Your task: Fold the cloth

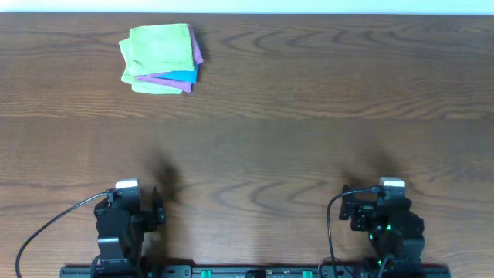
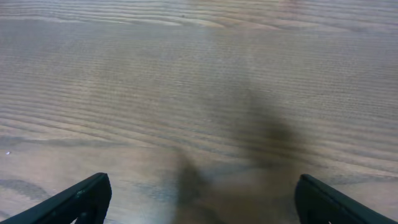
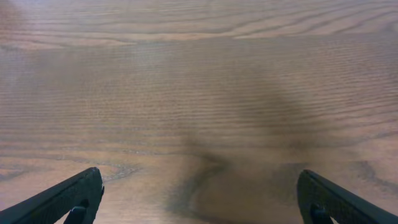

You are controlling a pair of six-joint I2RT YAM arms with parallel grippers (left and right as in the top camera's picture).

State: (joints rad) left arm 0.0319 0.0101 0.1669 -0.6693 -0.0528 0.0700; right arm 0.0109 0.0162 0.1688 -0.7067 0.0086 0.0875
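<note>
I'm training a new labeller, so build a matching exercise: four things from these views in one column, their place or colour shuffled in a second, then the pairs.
1. pile of cloths
2. top cloth
3. left gripper
4. right gripper

A. near edge, right side
B. green
C. several colours, far edge
D. near edge, left side

Pairs: 1-C, 2-B, 3-D, 4-A

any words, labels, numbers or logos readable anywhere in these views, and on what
No text can be read in any view.
Cloths: no label or print shows.
Table: wood grain only.
Left arm's white cap and right arm's white cap: too small to tell whether anything is written there.
</note>
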